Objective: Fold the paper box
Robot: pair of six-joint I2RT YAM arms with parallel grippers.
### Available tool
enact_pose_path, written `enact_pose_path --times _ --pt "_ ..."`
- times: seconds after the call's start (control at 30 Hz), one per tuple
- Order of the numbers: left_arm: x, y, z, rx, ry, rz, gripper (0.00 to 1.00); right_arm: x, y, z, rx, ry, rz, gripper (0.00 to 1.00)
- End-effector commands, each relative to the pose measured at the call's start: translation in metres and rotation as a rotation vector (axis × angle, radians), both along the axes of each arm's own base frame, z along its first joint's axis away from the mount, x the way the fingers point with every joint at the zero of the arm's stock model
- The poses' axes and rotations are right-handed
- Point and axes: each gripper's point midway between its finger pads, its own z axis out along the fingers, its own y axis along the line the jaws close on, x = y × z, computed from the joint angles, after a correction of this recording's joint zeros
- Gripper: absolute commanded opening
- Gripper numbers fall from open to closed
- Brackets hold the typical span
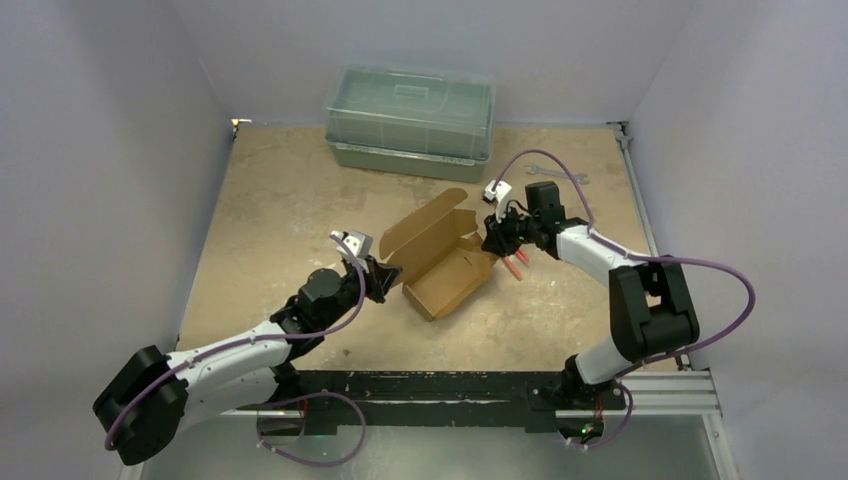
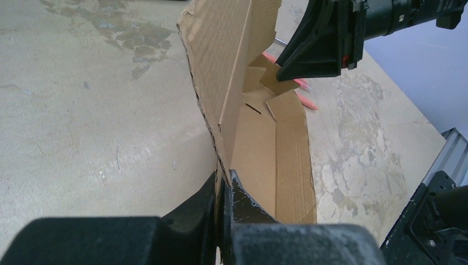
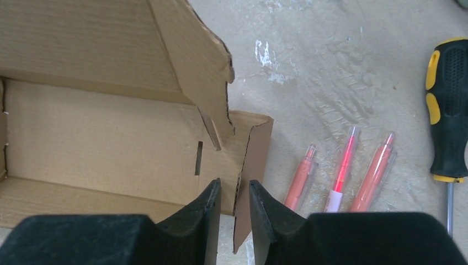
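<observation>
Mottled beige tabletop (image 1: 280, 200), ragged-edged corrugated brown paper box (image 1: 440, 268), translucent green-grey bin (image 1: 410, 118)

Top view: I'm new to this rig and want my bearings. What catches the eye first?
The half-folded brown box at mid-table stands out, its lid flap raised. The left gripper is shut on its left side, while the right gripper straddles a flap at the opposite end, jaws narrowly apart. Behind sits a green-grey lidded bin; red pens lie just right of the box.
</observation>
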Motion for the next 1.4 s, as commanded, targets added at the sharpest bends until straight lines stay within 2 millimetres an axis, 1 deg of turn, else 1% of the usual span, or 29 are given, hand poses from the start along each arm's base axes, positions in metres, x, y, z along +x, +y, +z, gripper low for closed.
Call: enact_pose_path --times 0.0,0.07,0.1,0.13,0.17,0.2,0.37,0.43,0.6,0.77,0.9,0.97,1.03,1.27,1.37 --pt "0.002 -0.008 0.032 -0.074 -0.048 -0.015 0.0 0.007 -0.002 0.0 -0.031 -0.027 -0.021 0.25" --pt "0.001 -0.009 0.032 -0.075 -0.045 -0.018 0.0 0.008 -0.002 -0.001 -0.034 -0.026 -0.024 0.19" --pt "0.001 -0.009 0.032 -0.075 -0.045 -0.018 0.0 0.008 -0.002 -0.001 -0.037 -0.025 -0.027 0.14" --pt "0.001 -0.009 0.032 -0.075 -0.042 -0.019 0.0 0.009 -0.002 -0.001 -0.038 -0.029 -0.028 0.06" --pt "0.001 -0.009 0.032 -0.075 -0.039 -0.017 0.0 0.009 -0.002 0.002 -0.038 -0.034 -0.028 0.02" --pt "0.002 -0.008 0.032 -0.074 -0.036 -0.013 0.0 0.009 -0.002 0.005 -0.033 -0.04 -0.026 0.0" --pt "0.006 -0.007 0.033 -0.07 -0.011 0.016 0.0 0.002 0.004 0.035 0.012 -0.114 0.019 0.0" --pt "0.007 -0.007 0.036 -0.071 -0.012 0.019 0.0 -0.004 0.006 0.041 0.026 -0.13 0.045 0.0" --pt "0.014 -0.004 0.039 -0.072 0.011 0.067 0.0 -0.011 0.007 0.048 0.038 -0.152 0.079 0.0" --pt "0.018 -0.004 0.047 -0.11 0.026 0.095 0.0 -0.011 0.008 0.048 0.042 -0.151 0.076 0.0" --pt "0.014 -0.004 0.053 -0.17 0.007 0.086 0.0 -0.004 0.003 0.033 0.02 -0.102 0.013 0.0" --pt "0.012 -0.002 0.053 -0.187 0.007 0.089 0.0 -0.004 0.004 0.029 0.021 -0.086 0.015 0.0" --pt "0.012 -0.001 0.049 -0.183 0.016 0.093 0.0 -0.006 0.006 0.029 0.035 -0.077 0.02 0.0" --pt "0.01 -0.001 0.048 -0.205 0.01 0.089 0.0 -0.008 0.01 0.028 0.064 -0.062 0.016 0.0" --pt "0.008 0.002 0.047 -0.225 0.006 0.091 0.0 -0.007 0.009 0.024 0.062 -0.053 0.003 0.0"
